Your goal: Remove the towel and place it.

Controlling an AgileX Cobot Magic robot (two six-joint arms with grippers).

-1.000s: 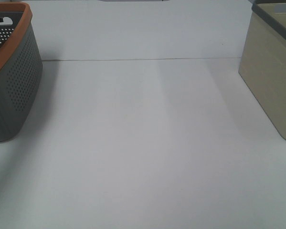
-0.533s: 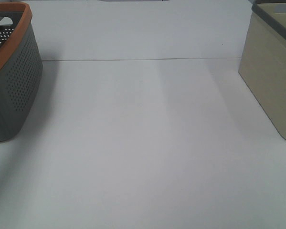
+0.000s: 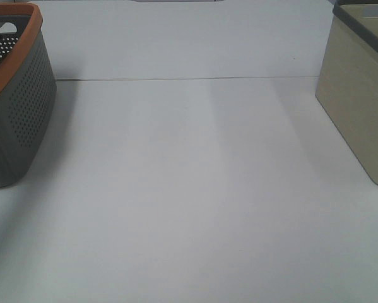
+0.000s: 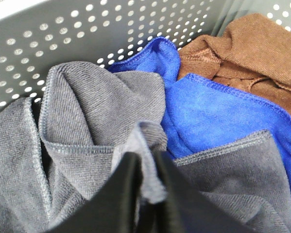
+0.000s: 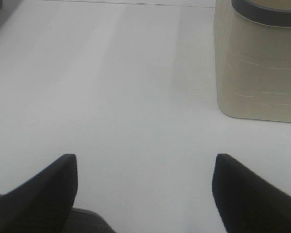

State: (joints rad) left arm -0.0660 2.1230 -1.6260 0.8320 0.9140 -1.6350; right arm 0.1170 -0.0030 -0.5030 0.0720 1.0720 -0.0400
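Left wrist view puts us inside the grey perforated plastic basket with the orange rim (image 4: pixel 87 29). There our left gripper (image 4: pixel 146 162) is pinched narrow on a raised fold of the charcoal-grey terry towel (image 4: pixel 101 111), which lies bunched beside a blue cloth (image 4: pixel 218 116) and a brown cloth (image 4: pixel 242 48). We judge the grasp made and the lift-out due next: rise straight, clearing the basket wall without dragging the neighbours. Our right gripper (image 5: pixel 145 160) hangs wide open, empty, over the white table (image 5: pixel 111 73).

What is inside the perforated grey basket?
A grey towel, pinched by the left pincer, a blue cloth and a brown cloth. They hide the floor of the basket.
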